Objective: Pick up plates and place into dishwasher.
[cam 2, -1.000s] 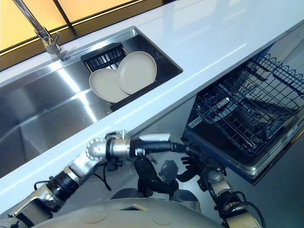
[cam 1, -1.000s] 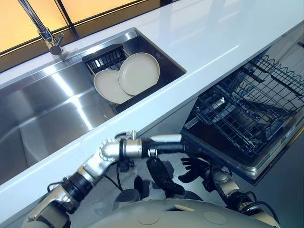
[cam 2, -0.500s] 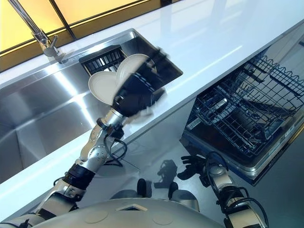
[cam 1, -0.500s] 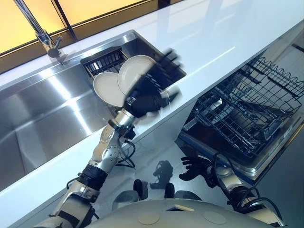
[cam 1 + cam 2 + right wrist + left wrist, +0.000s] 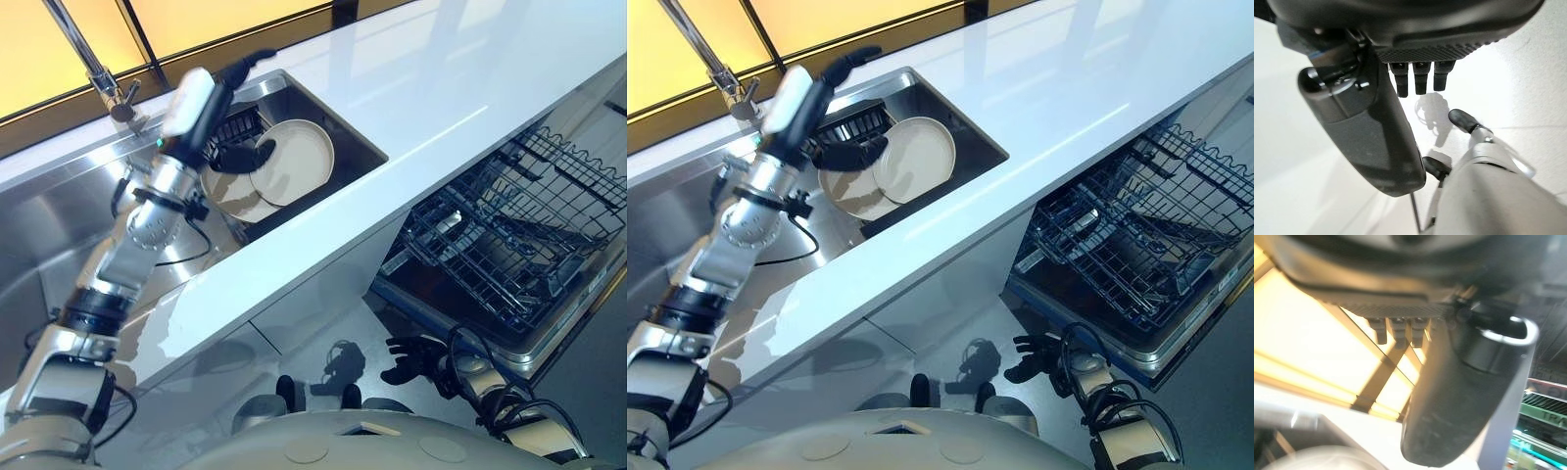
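Note:
Two cream plates lean on edge in a black rack [image 5: 235, 122] at the right end of the steel sink: the front plate [image 5: 299, 162] overlaps the back plate [image 5: 230, 201]. My left hand [image 5: 201, 108] hovers over the rack just left of the plates, open, with straight fingers pointing away from me. Its thumb [image 5: 240, 155] reaches toward the front plate's left rim; I cannot tell whether it touches. My right hand [image 5: 416, 357] hangs low in front of the cabinets, open and holding nothing. The dishwasher's wire rack [image 5: 509, 235] is pulled out at the right.
A white counter [image 5: 441, 88] runs between the sink and the dishwasher. A tall faucet [image 5: 98, 69] stands behind the sink basin [image 5: 59, 225]. The dishwasher's open door [image 5: 549, 338] juts out beneath its rack.
My left arm has swung up from under the counter, passed over the plates and now sits further left, above the sink rack. The right hand has stayed low. The plates have not moved.

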`<state>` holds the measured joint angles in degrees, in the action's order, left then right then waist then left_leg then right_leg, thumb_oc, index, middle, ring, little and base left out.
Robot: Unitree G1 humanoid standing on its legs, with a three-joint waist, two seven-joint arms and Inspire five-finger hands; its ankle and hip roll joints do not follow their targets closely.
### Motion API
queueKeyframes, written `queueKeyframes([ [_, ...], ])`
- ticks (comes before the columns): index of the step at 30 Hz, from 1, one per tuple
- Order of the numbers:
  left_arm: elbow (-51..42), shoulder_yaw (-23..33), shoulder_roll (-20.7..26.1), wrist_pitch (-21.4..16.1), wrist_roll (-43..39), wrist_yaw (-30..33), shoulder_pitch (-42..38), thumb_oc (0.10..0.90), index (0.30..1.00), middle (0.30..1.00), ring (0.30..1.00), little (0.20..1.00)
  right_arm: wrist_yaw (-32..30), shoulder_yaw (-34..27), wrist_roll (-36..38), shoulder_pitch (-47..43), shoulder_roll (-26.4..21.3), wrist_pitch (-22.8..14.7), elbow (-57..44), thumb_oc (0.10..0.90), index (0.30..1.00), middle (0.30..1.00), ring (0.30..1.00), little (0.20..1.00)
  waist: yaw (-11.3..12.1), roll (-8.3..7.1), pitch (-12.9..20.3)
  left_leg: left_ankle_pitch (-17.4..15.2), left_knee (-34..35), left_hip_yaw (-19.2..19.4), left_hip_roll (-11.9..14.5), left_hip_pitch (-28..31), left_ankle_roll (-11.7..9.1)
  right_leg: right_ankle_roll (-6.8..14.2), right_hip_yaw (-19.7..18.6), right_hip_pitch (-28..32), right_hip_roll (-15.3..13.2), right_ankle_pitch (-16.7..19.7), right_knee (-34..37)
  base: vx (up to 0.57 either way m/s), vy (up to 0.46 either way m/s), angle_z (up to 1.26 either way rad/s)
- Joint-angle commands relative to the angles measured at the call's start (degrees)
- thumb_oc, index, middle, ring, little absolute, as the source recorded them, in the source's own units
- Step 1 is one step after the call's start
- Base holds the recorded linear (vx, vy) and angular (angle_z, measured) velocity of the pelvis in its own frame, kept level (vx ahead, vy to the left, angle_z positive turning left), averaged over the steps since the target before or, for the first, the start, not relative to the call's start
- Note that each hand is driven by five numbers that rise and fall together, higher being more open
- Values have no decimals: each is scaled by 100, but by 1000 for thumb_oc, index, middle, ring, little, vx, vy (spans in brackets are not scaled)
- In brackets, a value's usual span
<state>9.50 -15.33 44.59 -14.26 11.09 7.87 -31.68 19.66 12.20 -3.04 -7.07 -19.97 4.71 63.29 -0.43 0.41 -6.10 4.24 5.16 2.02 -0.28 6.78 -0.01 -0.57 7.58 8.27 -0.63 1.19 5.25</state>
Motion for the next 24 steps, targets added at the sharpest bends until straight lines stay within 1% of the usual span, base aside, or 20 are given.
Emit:
queueKeyframes([
  [1, 606, -326, 300, 240, -497, 17, -1355, 800, 900, 900, 900, 900, -201, 132, 343, -374, -151, -353, 376, 800, 900, 900, 900, 900, -78, 167, 404, -842, -35, 136, -414, 217, 326, 347, -126, -175, 163, -674, -521, 153, 98, -24],
  [2, 791, -457, 415, 334, -618, -21, -1569, 800, 900, 900, 900, 900, -248, 145, 362, -373, -124, -354, 441, 800, 900, 900, 900, 900, -103, 193, 401, -860, -43, 166, -430, 236, 343, 373, -151, -181, 144, -664, -535, 160, 98, -22],
  [6, 1332, -769, 669, 438, -650, -147, -1991, 800, 900, 900, 900, 900, -401, 196, 408, -297, -56, -339, 499, 800, 900, 900, 900, 900, -170, 257, 383, -894, -53, 246, -458, 248, 382, 436, -230, -226, 101, -634, -566, 124, 74, -18],
  [7, 1485, -875, 768, 500, -703, -255, -2132, 800, 900, 900, 900, 900, -442, 206, 406, -269, -44, -347, 516, 800, 900, 900, 900, 900, -192, 281, 376, -908, -65, 268, -471, 246, 402, 458, -260, -248, 87, -629, -589, 153, 104, -7],
  [8, 1754, -1031, 858, 480, -739, -390, -2319, 800, 900, 900, 900, 900, -492, 211, 394, -248, -35, -352, 525, 800, 900, 900, 900, 900, -221, 308, 350, -929, -86, 295, -491, 239, 430, 487, -310, -292, 64, -620, -631, 125, 88, -3],
  [11, 2072, -1219, 974, 547, -999, -674, -2555, 800, 900, 900, 900, 900, -583, 212, 421, -226, -36, -335, 507, 800, 900, 900, 900, 900, -253, 341, 292, -961, -147, 324, -526, 194, 476, 539, -395, -380, 23, -590, -693, 98, 83, -10],
  [13, 2270, -1318, 1034, 576, -928, -810, -2670, 800, 900, 900, 900, 900, -640, 204, 423, -212, -40, -342, 487, 800, 900, 900, 900, 900, -280, 361, 214, -1010, -243, 356, -557, 136, 511, 586, -465, -478, -4, -563, -775, 87, 91, -22],
  [16, 2510, -1547, 1198, 474, -634, -798, -2847, 800, 900, 900, 900, 900, -728, 198, 417, -217, -58, -326, 430, 800, 900, 900, 900, 900, -315, 381, 68, -1037, -358, 413, -592, 25, 554, 649, -575, -647, -42, -495, -881, 65, 94, -20],
  [19, 2576, -1707, 1330, 492, -647, -797, -2995, 800, 900, 900, 900, 900, -796, 172, 454, -206, -93, -300, 383, 800, 900, 900, 900, 900, -345, 398, -55, -1028, -408, 467, -608, -64, 577, 696, -639, -805, -57, -428, -971, 47, 87, -20],
  [20, 2631, -1745, 1349, 486, -691, -762, -3050, 800, 900, 900, 900, 900, -821, 170, 486, -210, -105, -277, 365, 800, 900, 900, 900, 900, -353, 400, -101, -1019, -407, 480, -611, -99, 584, 714, -665, -872, -60, -398, -995, 24, 82, -13],
  [24, 2723, -1849, 1355, 697, -1225, -654, -3313, 800, 900, 900, 900, 900, -861, 168, 566, -259, -173, -317, 343, 800, 900, 900, 900, 900, -388, 399, -309, -997, -432, 523, -624, -252, 604, 759, -753, -1095, -68, -325, -1070, -10, 74, -9],
])
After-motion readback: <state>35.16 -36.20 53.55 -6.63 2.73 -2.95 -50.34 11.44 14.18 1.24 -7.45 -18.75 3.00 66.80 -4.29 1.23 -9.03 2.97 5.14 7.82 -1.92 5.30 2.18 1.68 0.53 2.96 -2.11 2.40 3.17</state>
